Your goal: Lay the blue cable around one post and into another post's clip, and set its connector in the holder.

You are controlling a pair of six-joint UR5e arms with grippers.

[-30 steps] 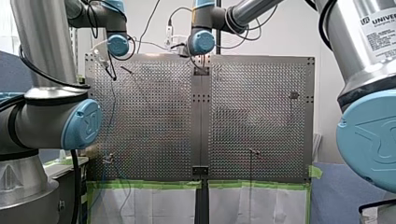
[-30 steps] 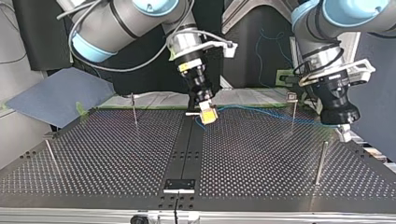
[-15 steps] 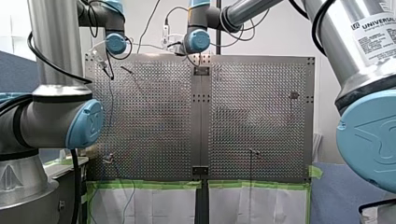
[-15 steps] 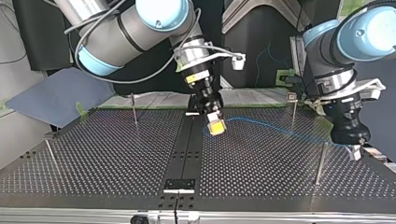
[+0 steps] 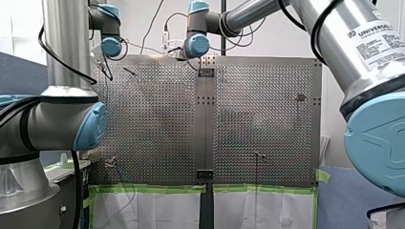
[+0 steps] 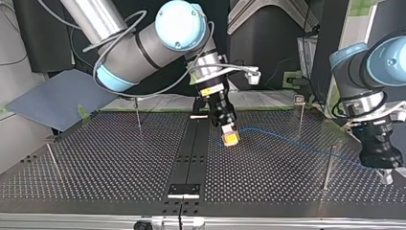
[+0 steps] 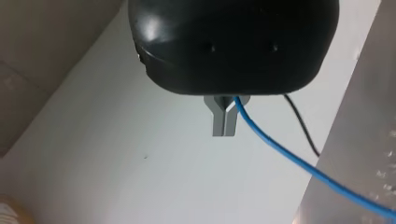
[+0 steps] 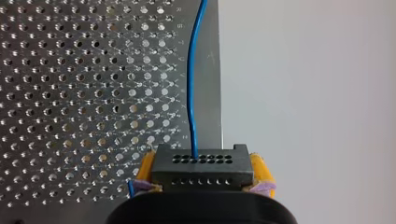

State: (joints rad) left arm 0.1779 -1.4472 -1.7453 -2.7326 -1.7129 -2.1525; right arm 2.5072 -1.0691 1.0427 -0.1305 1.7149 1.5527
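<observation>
Between the right gripper's yellow pads, the black multi-hole plastic connector is sitting clamped; the thin blue cable is running off to the left gripper, pinched shut on it. No excess tension appears to be risking connector slip.

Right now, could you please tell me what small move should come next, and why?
Probably my left gripper should carry the blue cable around the plain post beside it: the cable runs straight from the connector in my right gripper and appears looped round no post yet.
</observation>
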